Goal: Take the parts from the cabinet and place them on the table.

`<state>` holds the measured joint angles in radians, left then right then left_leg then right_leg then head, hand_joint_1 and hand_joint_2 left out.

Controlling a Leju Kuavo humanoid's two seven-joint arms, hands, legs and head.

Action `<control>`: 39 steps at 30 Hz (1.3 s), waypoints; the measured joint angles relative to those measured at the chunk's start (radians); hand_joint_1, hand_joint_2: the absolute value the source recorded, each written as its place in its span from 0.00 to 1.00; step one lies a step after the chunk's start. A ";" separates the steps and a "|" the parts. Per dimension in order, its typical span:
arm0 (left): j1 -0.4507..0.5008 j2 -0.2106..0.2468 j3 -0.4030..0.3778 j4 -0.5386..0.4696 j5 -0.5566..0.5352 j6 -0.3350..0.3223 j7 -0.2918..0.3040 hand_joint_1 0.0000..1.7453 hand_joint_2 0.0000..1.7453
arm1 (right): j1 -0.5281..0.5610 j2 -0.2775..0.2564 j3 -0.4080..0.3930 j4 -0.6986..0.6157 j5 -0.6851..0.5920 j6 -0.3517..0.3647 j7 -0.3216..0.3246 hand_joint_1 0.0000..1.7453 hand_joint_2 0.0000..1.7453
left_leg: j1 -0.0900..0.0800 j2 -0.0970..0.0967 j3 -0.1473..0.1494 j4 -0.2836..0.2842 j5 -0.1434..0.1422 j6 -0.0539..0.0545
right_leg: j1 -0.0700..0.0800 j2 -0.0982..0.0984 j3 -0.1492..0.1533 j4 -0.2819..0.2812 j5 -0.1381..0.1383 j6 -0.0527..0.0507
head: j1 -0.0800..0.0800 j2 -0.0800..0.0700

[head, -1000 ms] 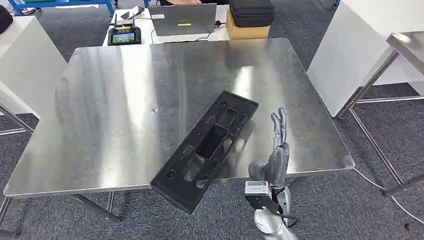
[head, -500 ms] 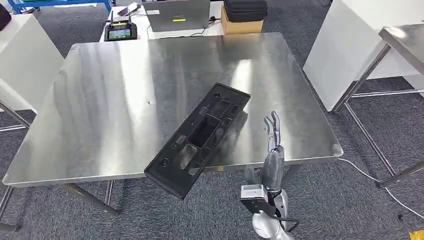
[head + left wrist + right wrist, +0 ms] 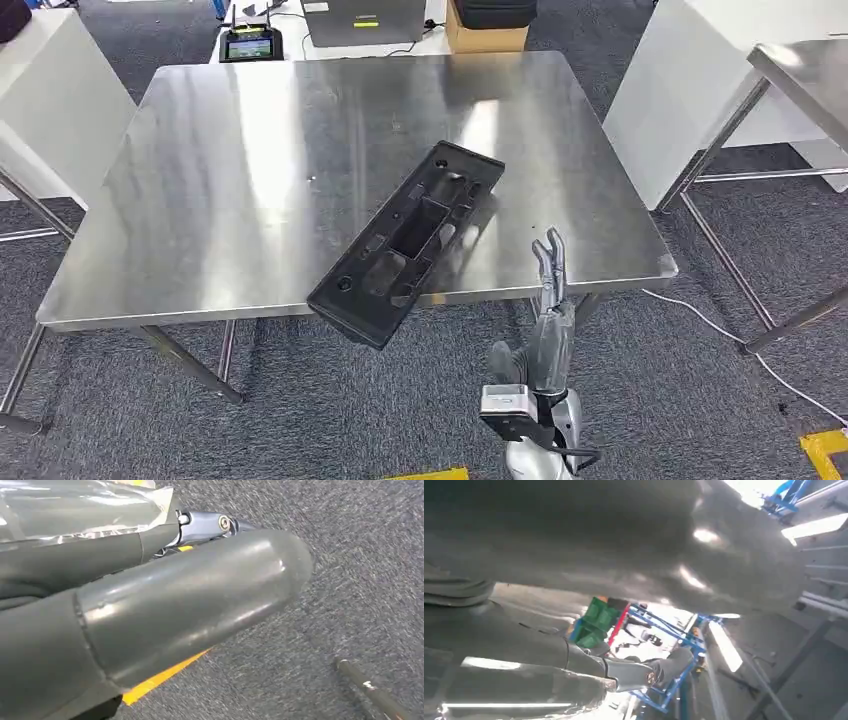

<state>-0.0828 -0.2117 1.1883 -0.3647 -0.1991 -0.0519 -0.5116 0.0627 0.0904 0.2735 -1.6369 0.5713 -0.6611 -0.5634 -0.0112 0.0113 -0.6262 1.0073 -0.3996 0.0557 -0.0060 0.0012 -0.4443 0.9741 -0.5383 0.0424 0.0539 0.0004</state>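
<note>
A long black plastic part with several cut-outs lies slantwise on the steel table. Its near end sticks out past the table's front edge. My right hand is raised just right of that end, at the front edge, fingers straight and apart, holding nothing and clear of the part. In the right wrist view the right hand is a blurred grey mass against blue racks and ceiling lights. My left hand hangs over grey carpet, thumb and a dark finger stretched out, nothing in it.
A white cabinet stands left of the table, a white panel and a second steel table to the right. Behind are a laptop, a screen controller and a cardboard box. A cable and yellow tape lie on the carpet.
The whole view has drawn back from the table, so the camera moved. My right hand has come back from over the tabletop to its front edge. The part lies where it was.
</note>
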 joint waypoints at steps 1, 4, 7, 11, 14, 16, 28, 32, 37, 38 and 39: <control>0.001 0.000 0.000 0.000 -0.001 0.000 0.000 0.00 0.00 | 0.003 0.000 0.003 0.001 0.010 -0.004 0.000 0.00 0.00 | 0.000 0.001 0.001 -0.001 0.007 -0.006 | 0.002 -0.001 -0.015 0.002 0.006 -0.006 | 0.001 0.000; 0.003 0.001 0.004 -0.002 -0.009 0.002 0.003 0.00 0.00 | -0.002 0.003 0.017 0.012 0.008 -0.005 0.003 0.00 0.00 | 0.006 -0.003 -0.009 0.002 0.018 -0.022 | -0.018 -0.005 -0.036 -0.004 0.028 -0.037 | 0.003 0.000; 0.004 -0.001 0.006 -0.002 -0.016 0.003 0.003 0.00 0.00 | -0.012 0.008 0.036 0.039 -0.012 0.006 0.013 0.00 0.00 | 0.016 -0.010 -0.051 0.145 -0.160 -0.047 | -0.016 -0.008 -0.075 -0.003 0.062 -0.060 | -0.003 0.000; 0.004 -0.001 0.016 -0.002 -0.020 0.019 0.007 0.00 0.00 | -0.028 0.012 0.056 0.108 -0.059 0.040 0.015 0.00 0.00 | 0.034 -0.009 -0.040 0.281 -0.163 -0.067 | -0.018 -0.009 -0.124 0.004 0.105 -0.048 | -0.004 0.000; 0.002 -0.004 0.019 -0.002 -0.031 0.046 0.017 0.00 0.00 | -0.055 0.019 0.068 0.169 -0.090 0.067 0.021 0.00 0.00 | 0.044 -0.011 0.138 0.049 -0.109 -0.070 | -0.022 -0.008 -0.151 0.014 0.127 -0.028 | -0.004 0.000; 0.001 -0.007 0.023 0.001 -0.030 0.076 0.039 0.00 0.00 | -0.091 0.027 0.070 0.246 -0.167 0.146 0.064 0.00 0.00 | 0.034 -0.017 0.175 -0.026 -0.136 -0.058 | -0.017 -0.009 -0.157 0.013 0.144 -0.011 | 0.000 0.000; -0.010 -0.027 0.077 0.076 -0.019 0.350 0.244 0.00 0.00 | -0.307 0.076 0.031 1.128 -0.200 0.164 0.379 0.00 0.00 | 0.003 -0.004 0.012 -0.024 0.005 0.012 | -0.004 -0.005 -0.124 0.205 0.035 0.016 | 0.003 0.000; -0.021 -0.038 0.110 0.101 0.033 0.398 0.317 0.00 0.00 | -0.310 0.073 0.033 1.254 -0.129 0.213 0.607 0.00 0.00 | -0.006 -0.003 -0.007 -0.021 0.042 -0.004 | 0.013 -0.006 0.002 -0.023 0.005 -0.022 | -0.002 0.000; -0.019 -0.045 0.121 0.120 -0.015 0.525 0.393 0.00 0.00 | -0.275 0.059 0.045 1.340 -0.061 0.267 0.778 0.00 0.00 | 0.009 -0.010 -0.053 0.089 -0.099 -0.034 | -0.010 -0.013 -0.045 -0.025 0.059 -0.064 | -0.005 0.000; -0.019 -0.045 0.118 0.124 -0.042 0.549 0.422 0.00 0.00 | -0.267 0.057 0.054 1.354 -0.036 0.282 0.827 0.00 0.00 | 0.014 -0.011 -0.071 0.173 -0.163 -0.043 | -0.009 -0.013 -0.061 -0.024 0.072 -0.063 | -0.004 0.000; -0.018 -0.045 0.112 0.127 -0.071 0.566 0.448 0.00 0.00 | -0.260 0.052 0.063 1.365 -0.013 0.301 0.865 0.00 0.00 | 0.018 -0.011 -0.080 0.230 -0.192 -0.049 | -0.009 -0.015 -0.071 -0.024 0.081 -0.061 | -0.005 0.000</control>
<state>-0.1007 -0.2571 1.3000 -0.2380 -0.2706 0.5143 -0.0640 -0.1970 0.1427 0.3365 -0.2723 0.5582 -0.3596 0.3012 0.0067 0.0007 -0.7065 1.2371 -0.5914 0.0072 -0.0154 -0.0139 -0.5157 0.9501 -0.4568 -0.0185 0.0488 0.0004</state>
